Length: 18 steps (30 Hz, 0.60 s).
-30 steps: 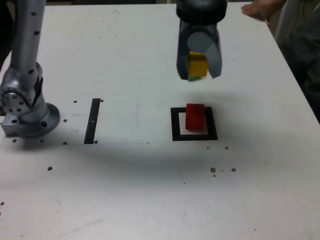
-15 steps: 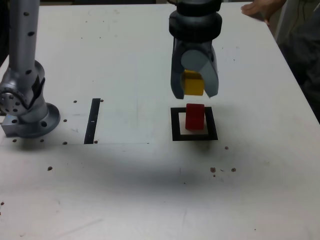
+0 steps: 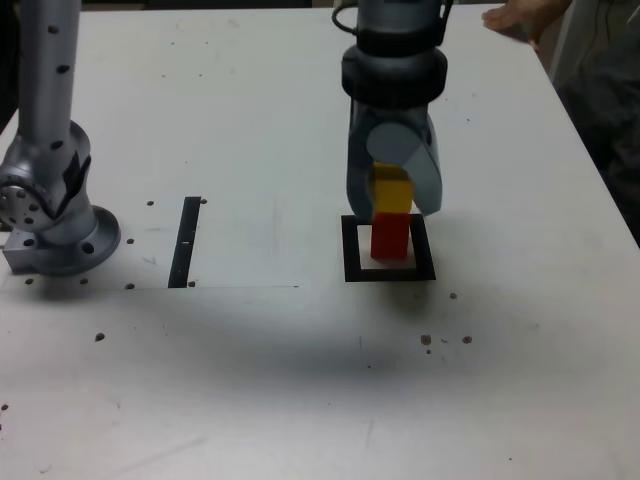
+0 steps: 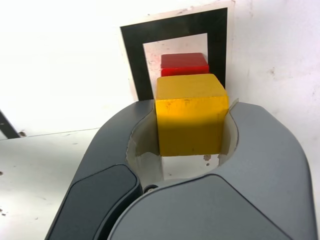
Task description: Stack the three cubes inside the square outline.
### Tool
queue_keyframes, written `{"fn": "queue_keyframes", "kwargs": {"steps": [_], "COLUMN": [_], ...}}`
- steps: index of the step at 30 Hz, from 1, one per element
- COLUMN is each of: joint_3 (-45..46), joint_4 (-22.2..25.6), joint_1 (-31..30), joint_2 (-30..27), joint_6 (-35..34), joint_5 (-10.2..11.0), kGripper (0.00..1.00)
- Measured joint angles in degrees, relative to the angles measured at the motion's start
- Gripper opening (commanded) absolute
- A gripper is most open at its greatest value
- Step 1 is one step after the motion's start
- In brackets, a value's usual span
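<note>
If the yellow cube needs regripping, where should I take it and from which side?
Judging by its pose, take the yellow cube by its two flat opposite side faces, coming from above as the end effector, shut on it, does now. It stands upright over the red cube in the square outline, so a side approach risks knocking the red one.

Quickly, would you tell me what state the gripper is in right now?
Gripper: shut on the yellow cube, over the red cube.

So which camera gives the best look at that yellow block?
The wrist view: the yellow cube fills the frame's middle, clamped in the gripper. In the exterior view the yellow cube is small and half hidden by the jaws, just above the red cube.
</note>
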Motion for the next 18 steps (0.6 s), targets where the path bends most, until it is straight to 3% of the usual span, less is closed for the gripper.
{"fn": "queue_keyframes", "kwargs": {"steps": [14, 16, 18], "joint_3": [1.3, 1.4, 1.6], "joint_4": [-1.9, -1.9, -2.0], "joint_1": [0.0, 0.0, 0.0], "joint_2": [1.4, 1.5, 1.6], "joint_6": [0.0, 0.0, 0.0], "joint_5": [-0.6, -0.6, -0.7], "kGripper": [0.37, 0.49, 0.67]}}
